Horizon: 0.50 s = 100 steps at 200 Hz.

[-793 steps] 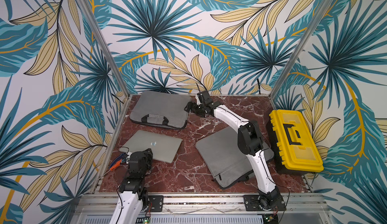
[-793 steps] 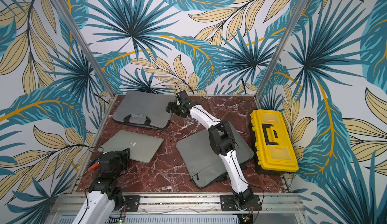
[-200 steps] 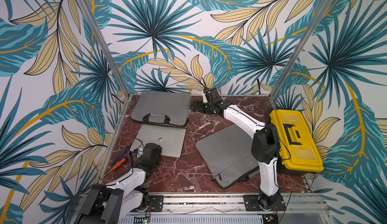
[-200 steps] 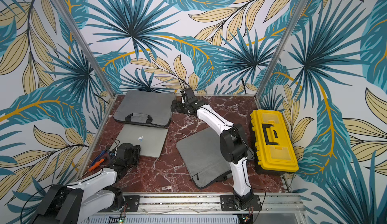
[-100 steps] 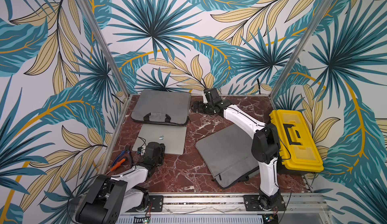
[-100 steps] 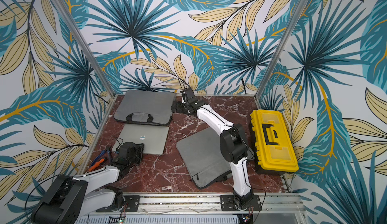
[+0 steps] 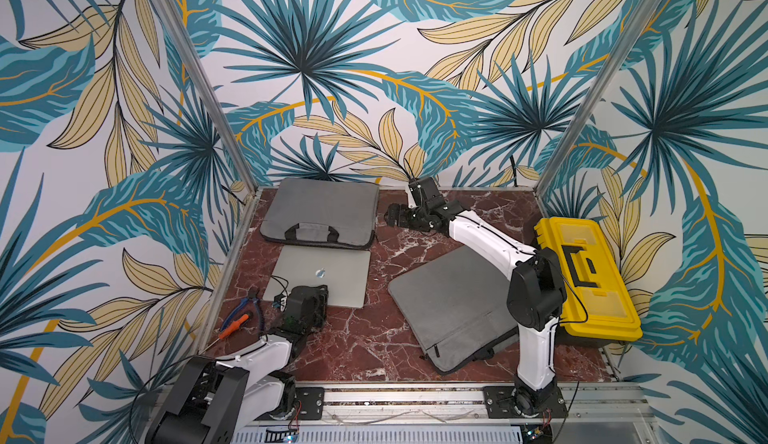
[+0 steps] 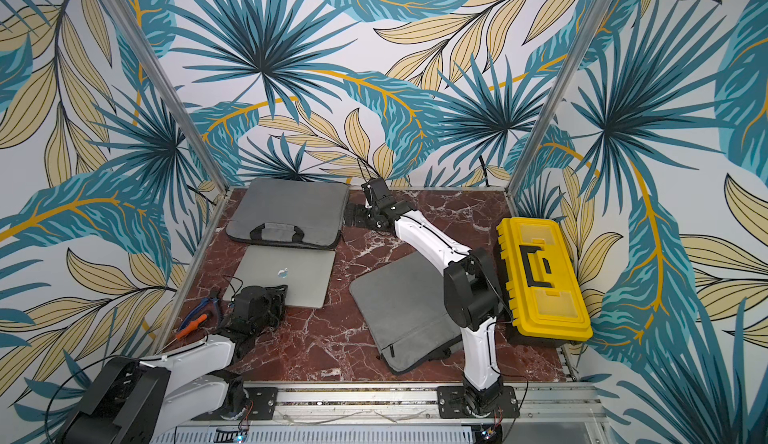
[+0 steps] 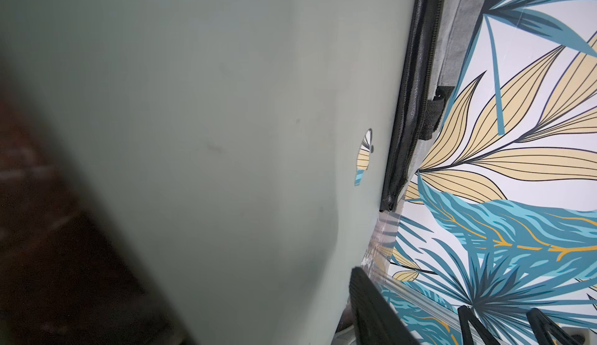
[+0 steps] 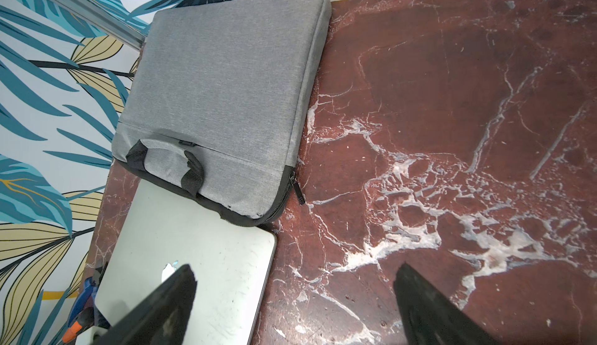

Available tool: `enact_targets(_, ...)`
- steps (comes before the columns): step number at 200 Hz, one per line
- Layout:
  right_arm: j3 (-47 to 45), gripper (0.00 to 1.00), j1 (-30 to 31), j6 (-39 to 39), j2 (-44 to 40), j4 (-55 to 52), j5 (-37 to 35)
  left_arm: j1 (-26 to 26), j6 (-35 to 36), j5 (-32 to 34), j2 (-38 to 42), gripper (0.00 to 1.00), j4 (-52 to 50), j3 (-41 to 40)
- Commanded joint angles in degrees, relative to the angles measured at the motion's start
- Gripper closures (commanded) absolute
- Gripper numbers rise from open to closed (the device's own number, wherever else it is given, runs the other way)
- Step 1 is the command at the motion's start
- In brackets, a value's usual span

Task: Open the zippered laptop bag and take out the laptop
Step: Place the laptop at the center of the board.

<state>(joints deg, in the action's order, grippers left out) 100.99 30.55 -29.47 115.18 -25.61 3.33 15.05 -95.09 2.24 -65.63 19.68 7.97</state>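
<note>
Silver laptop point(image 7: 328, 273) lies flat on the marble point(image 7: 374, 338) at 6 o'clock of the bag point(image 7: 320, 209), its far edge right at the unzipped mouth. I judge the job all but done, with little but the retreat to come. My left claw point(image 7: 311, 296) sits at the laptop's edge near 7 o'clock, and I cannot tell whether it pinches or not. My right claw point(image 10: 294, 270) hangs spread and empty at the bag's 3 o'clock.

Leafy wallpaper point(image 7: 307, 68) (teal, tan), marble tabletop point(image 7: 374, 338)
</note>
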Motion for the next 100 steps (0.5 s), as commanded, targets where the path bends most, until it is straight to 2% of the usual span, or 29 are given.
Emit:
enact_targets(1,-2.54,0.03,0.30,0.89,-2.67,0.03,-1.81,0.77,-0.47,-2.89,-1.06,0.45,-15.19,-3.79)
enact_targets(47,-7.20,0.03,0.10,0.95,-5.11,-1.30,-4.31,0.77,-2.34,-4.08,5.30,0.37,-19.15,-4.97)
enact_targets(76,-10.98,0.02,-0.29,1.35,-7.57,-2.01,-6.22,0.69,-2.67,-3.50,13.19,0.34,-26.93,-4.21)
enact_targets(100,-14.68,0.01,-0.82,1.78,-10.12,-2.70,-7.63,0.75,-3.61,-2.53,20.75,0.27,-34.01,-3.79)
